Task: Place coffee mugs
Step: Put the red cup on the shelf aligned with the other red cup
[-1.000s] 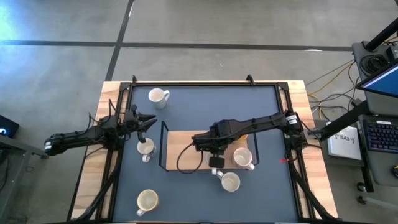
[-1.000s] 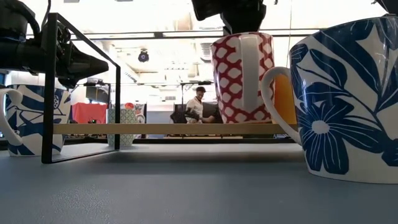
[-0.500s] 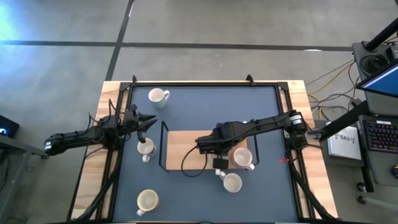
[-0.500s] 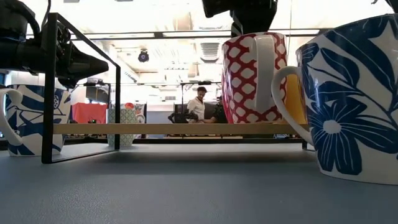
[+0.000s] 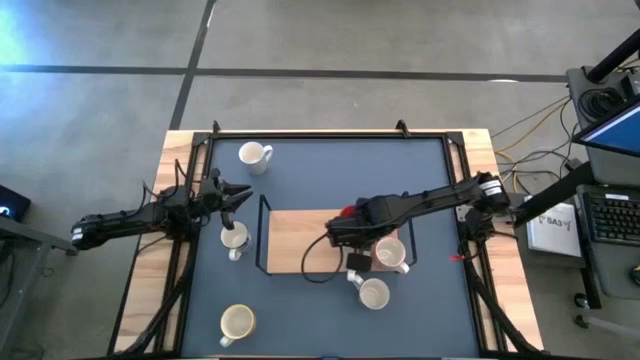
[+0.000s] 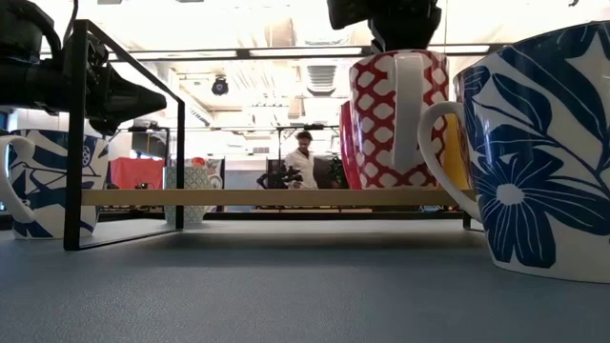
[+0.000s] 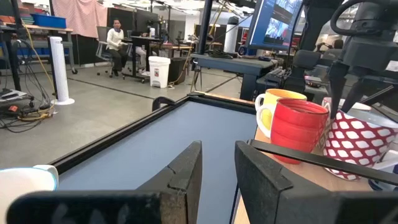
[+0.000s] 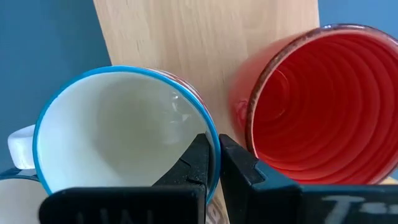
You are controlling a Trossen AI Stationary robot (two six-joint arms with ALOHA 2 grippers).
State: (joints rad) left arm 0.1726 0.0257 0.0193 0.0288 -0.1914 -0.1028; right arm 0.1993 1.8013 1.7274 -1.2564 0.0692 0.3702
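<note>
A red-and-white patterned mug [image 6: 396, 119] with a blue rim [image 8: 124, 143] stands upright over the wooden shelf board [image 5: 300, 240]. My right gripper [image 8: 213, 146] is shut on it from above [image 5: 350, 240]. A red mug [image 8: 311, 106] stands right beside it, and an orange mug [image 7: 277, 106] behind that. My left gripper [image 7: 217, 168] is open and hovers at the table's left [image 5: 235, 195], above a white mug [image 5: 233, 238]. Other white mugs stand on the mat [image 5: 255, 155] [image 5: 237, 322] [image 5: 372, 293] [image 5: 390, 253]. My right gripper pinches the patterned mug's rim [image 8: 210, 129] on the side facing the red mug. One finger [image 8: 198, 163] is inside the cup and one [image 8: 241, 167] outside, both pointing down. The mug hangs upright, its base level with the board; whether it rests there I cannot tell.
The board sits in a black wire frame [image 6: 76, 133] raised above the blue mat. A large blue-flowered mug [image 6: 538, 152] stands close to the low camera on the right, and another [image 6: 38, 181] on the left. People sit in the room beyond the table.
My right gripper has carried the patterned mug along the board toward the table's right edge, closer to the red and orange mugs, keeping it upright. The blue-flowered mug nearest the low camera has shifted slightly to the right.
</note>
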